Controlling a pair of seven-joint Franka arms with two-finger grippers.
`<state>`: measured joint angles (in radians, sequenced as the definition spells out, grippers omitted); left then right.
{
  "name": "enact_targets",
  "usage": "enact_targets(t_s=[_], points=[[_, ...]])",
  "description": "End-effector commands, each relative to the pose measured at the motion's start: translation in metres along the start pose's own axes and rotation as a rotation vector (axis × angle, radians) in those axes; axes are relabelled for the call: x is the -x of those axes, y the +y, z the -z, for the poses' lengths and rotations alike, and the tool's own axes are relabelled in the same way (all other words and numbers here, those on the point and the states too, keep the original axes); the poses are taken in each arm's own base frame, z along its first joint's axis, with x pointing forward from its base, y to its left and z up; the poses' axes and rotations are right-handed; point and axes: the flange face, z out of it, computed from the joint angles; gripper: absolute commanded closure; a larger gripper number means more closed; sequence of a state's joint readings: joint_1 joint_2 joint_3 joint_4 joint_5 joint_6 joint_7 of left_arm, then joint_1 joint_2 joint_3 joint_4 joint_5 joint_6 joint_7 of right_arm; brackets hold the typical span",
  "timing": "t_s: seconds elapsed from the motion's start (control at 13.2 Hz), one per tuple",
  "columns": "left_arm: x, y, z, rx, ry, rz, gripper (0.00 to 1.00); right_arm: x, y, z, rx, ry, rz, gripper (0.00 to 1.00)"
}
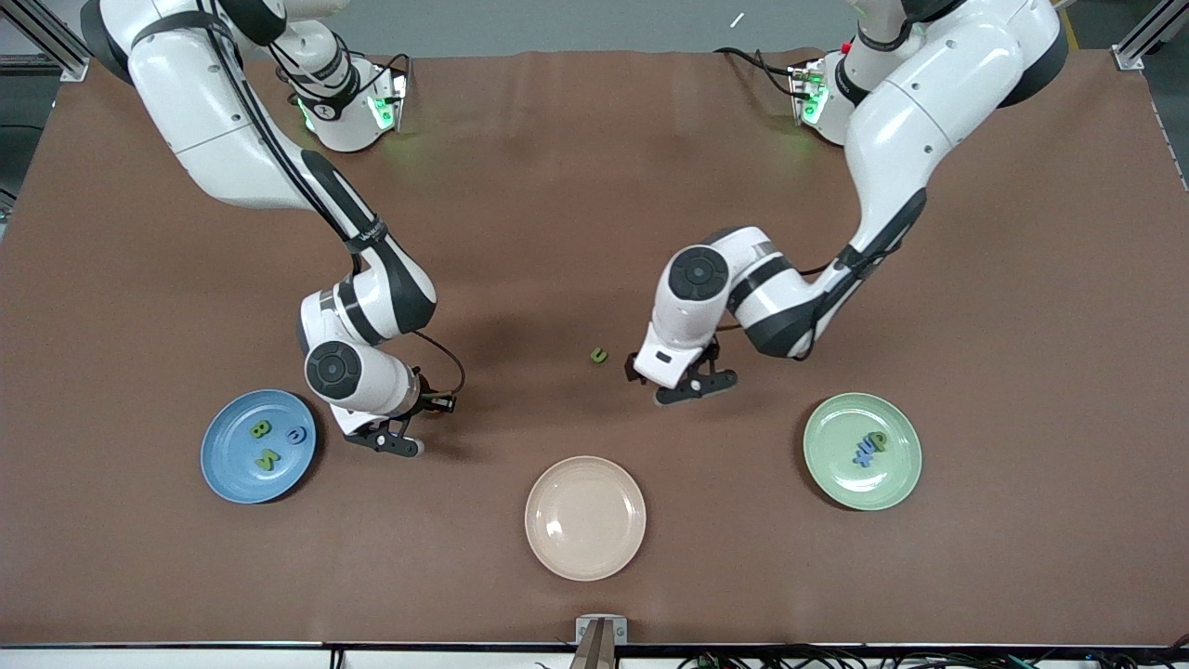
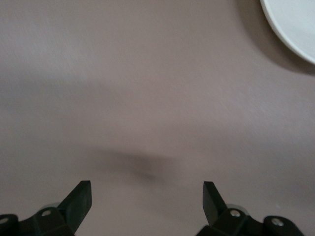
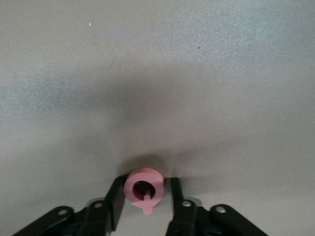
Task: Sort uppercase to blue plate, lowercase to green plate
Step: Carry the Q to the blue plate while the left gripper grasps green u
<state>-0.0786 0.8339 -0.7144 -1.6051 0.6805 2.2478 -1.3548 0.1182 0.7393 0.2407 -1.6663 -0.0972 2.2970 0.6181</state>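
The blue plate point(image 1: 228, 469) lies toward the right arm's end of the table and holds a green B point(image 1: 261, 428), a green N point(image 1: 268, 458) and a blue C point(image 1: 296, 435). Beside it, my right gripper point(image 1: 395, 444) point(image 3: 146, 184) is low at the table, closing on the pink G point(image 3: 147, 174). The green plate point(image 1: 841, 483) toward the left arm's end holds a blue x point(image 1: 864, 455) and a green p point(image 1: 877, 440). A green u point(image 1: 598, 355) lies alone mid-table. My left gripper point(image 1: 692, 386) point(image 2: 147, 189) hangs open and empty beside the u.
A beige plate point(image 1: 585, 518) with nothing on it lies nearest the front camera, between the two coloured plates. The rim of a pale plate point(image 2: 295, 24) shows at the corner of the left wrist view. Brown table covering runs all around.
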Motion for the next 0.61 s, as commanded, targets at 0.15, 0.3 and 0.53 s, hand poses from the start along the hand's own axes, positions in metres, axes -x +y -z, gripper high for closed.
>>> enact_targets(t_s=[0.15, 0.3, 0.53], points=[[0.03, 0.057, -0.001, 0.051, -0.076, 0.255, 0.05, -0.016, 0.007, 0.023, -0.018, 0.037, 0.002, 0.85], [0.039, 0.069, -0.018, 0.014, -0.068, 0.317, 0.11, -0.042, 0.032, 0.048, 0.0, 0.034, 0.064, 0.85], [0.042, 0.073, -0.033, -0.016, -0.081, 0.385, 0.19, -0.077, 0.085, 0.074, 0.0, 0.039, 0.183, 0.85]])
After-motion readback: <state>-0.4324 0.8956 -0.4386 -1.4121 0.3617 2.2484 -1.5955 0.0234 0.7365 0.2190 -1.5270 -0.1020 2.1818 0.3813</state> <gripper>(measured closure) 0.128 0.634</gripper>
